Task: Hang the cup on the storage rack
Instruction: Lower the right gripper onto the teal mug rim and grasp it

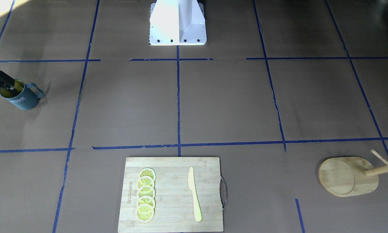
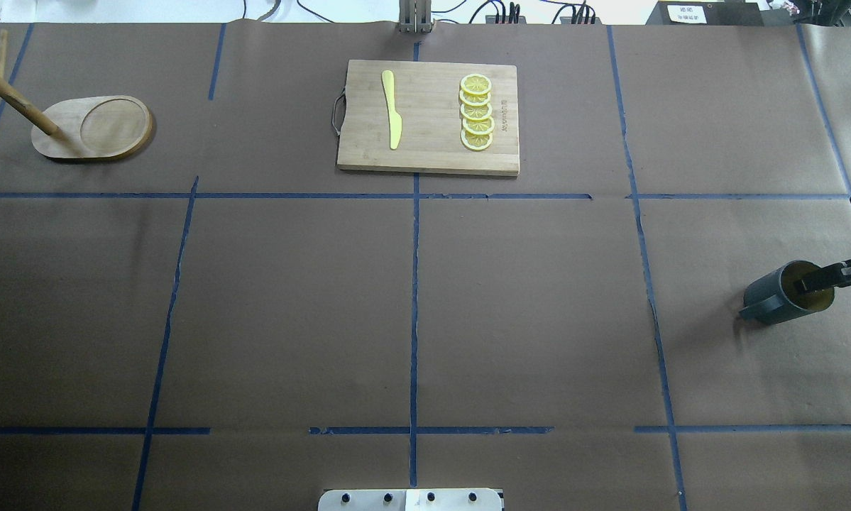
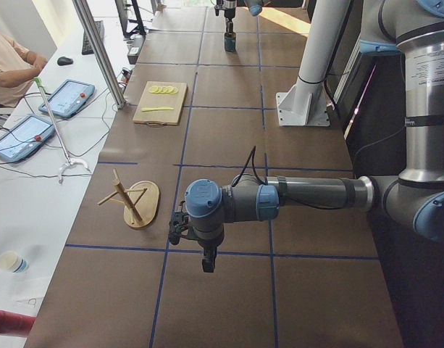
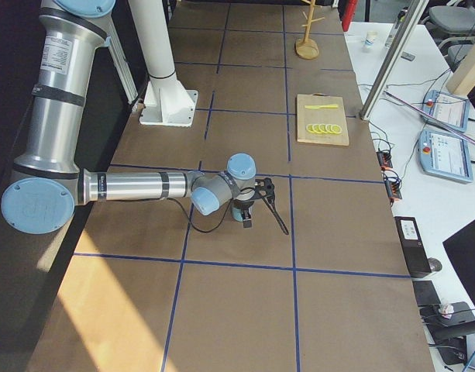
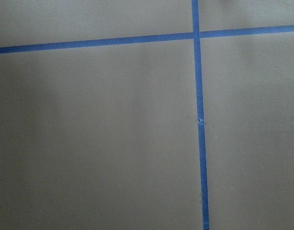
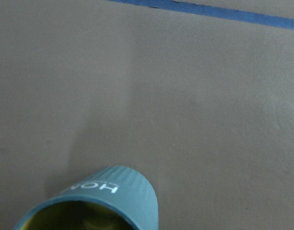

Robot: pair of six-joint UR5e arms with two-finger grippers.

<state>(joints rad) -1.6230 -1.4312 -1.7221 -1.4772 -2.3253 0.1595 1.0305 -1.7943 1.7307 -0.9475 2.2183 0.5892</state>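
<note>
The dark blue-grey cup (image 1: 21,98) with yellow inside and white "HOME" lettering stands at the table's right side, also in the overhead view (image 2: 771,297) and the right wrist view (image 6: 115,194). My right gripper (image 1: 8,86) comes down on its rim with one finger inside the cup (image 2: 814,282); it is still wide open. The wooden storage rack (image 1: 347,176) stands at the far left corner (image 2: 91,128). My left gripper (image 3: 182,228) hovers over bare table near the rack; I cannot tell if it is open or shut.
A bamboo cutting board (image 1: 172,207) with lemon slices (image 1: 146,194) and a yellow knife (image 1: 194,194) lies at the far middle edge. The robot base (image 1: 177,22) stands at the near edge. Blue tape lines cross the brown table.
</note>
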